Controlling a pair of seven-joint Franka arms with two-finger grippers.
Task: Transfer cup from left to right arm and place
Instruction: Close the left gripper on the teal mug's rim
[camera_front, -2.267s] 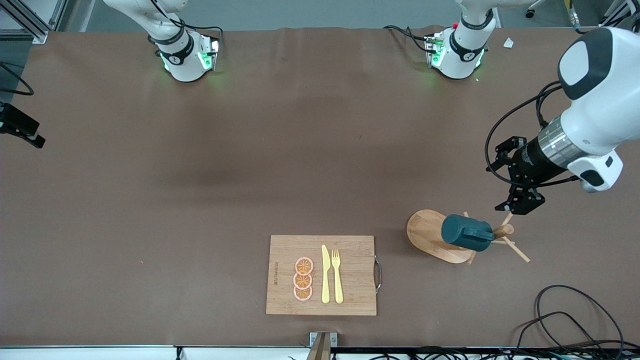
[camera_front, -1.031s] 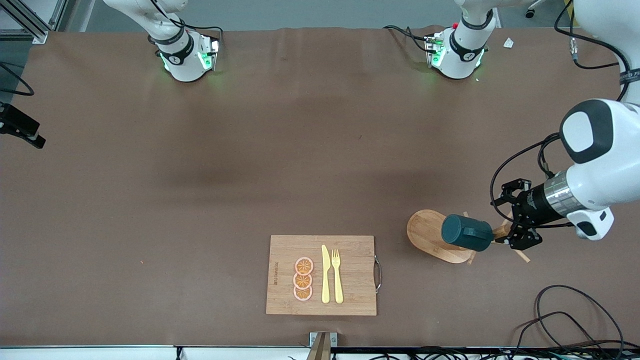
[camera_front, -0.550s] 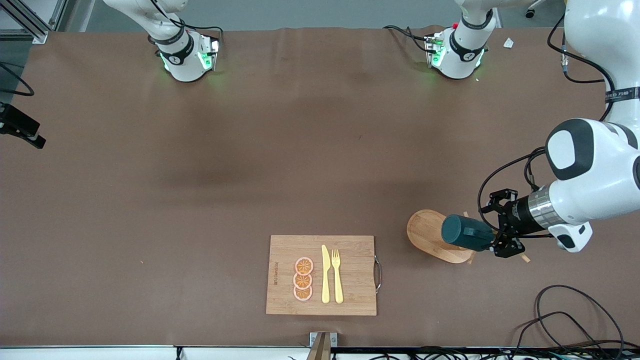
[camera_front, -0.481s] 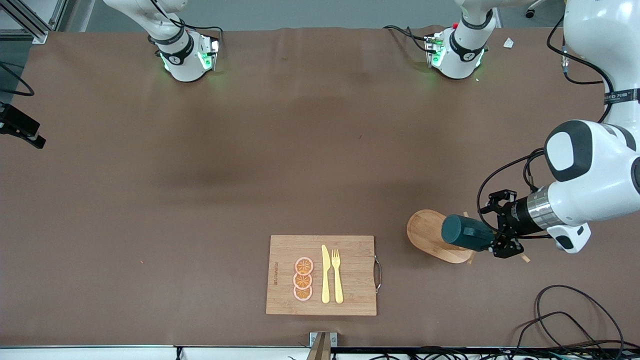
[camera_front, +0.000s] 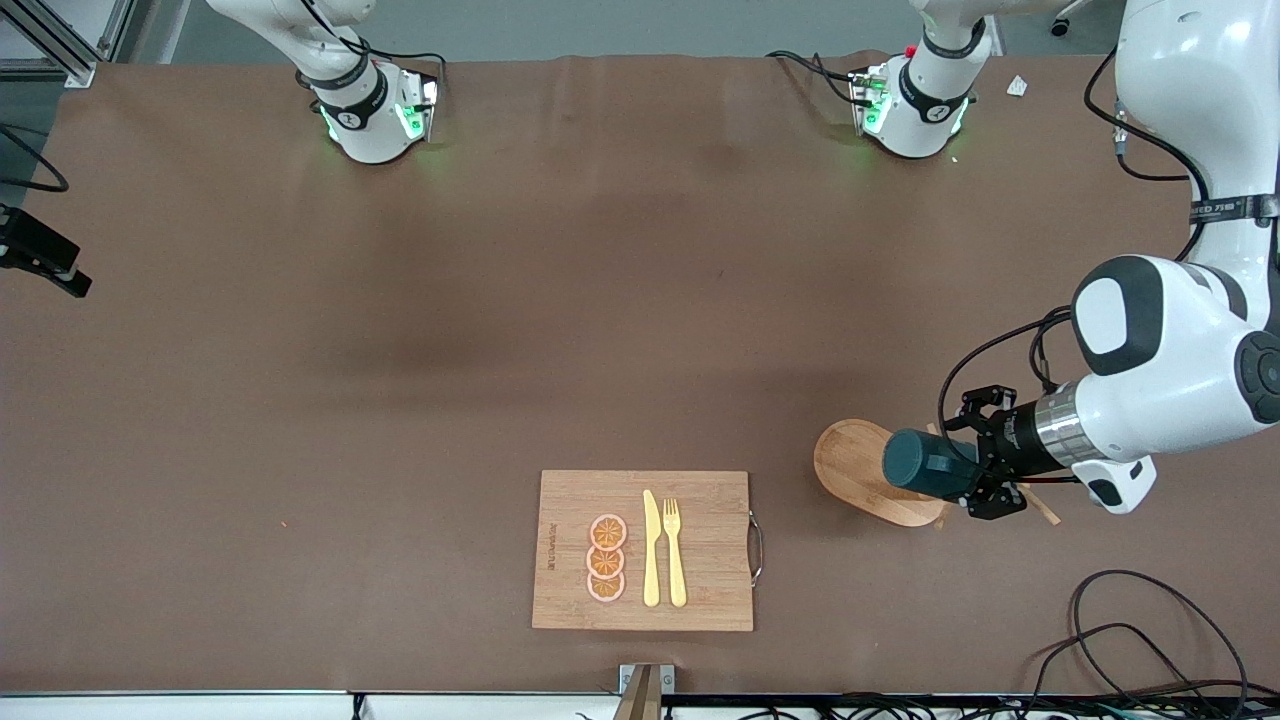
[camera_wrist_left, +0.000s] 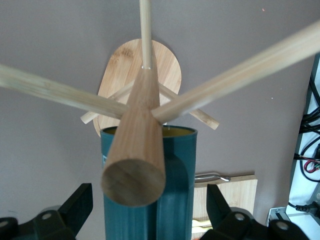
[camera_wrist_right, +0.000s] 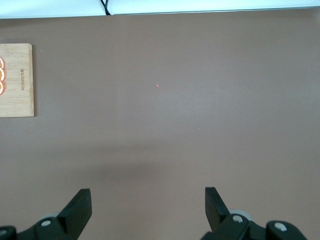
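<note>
The dark teal cup (camera_front: 930, 465) hangs on the wooden peg rack (camera_front: 850, 465) near the left arm's end of the table. My left gripper (camera_front: 972, 465) is open at the top of the rack, one finger on each side of the cup, with gaps showing. In the left wrist view the cup (camera_wrist_left: 175, 200) stands between the fingers (camera_wrist_left: 77, 202), with the rack's post (camera_wrist_left: 135, 170) in front of it. My right gripper (camera_wrist_right: 146, 196) is open and holds nothing over bare table mat; it shows at the left edge of the front view.
A wooden cutting board (camera_front: 640, 550) with a yellow knife (camera_front: 651, 550), a fork (camera_front: 675, 550) and orange slices (camera_front: 606, 560) lies near the front edge. Its end shows in the right wrist view (camera_wrist_right: 15, 80). Black cables (camera_front: 1130, 630) lie at the front corner by the left arm's end.
The left arm has come down over the rack, and its open gripper now straddles the cup. The cup and rack have not moved.
</note>
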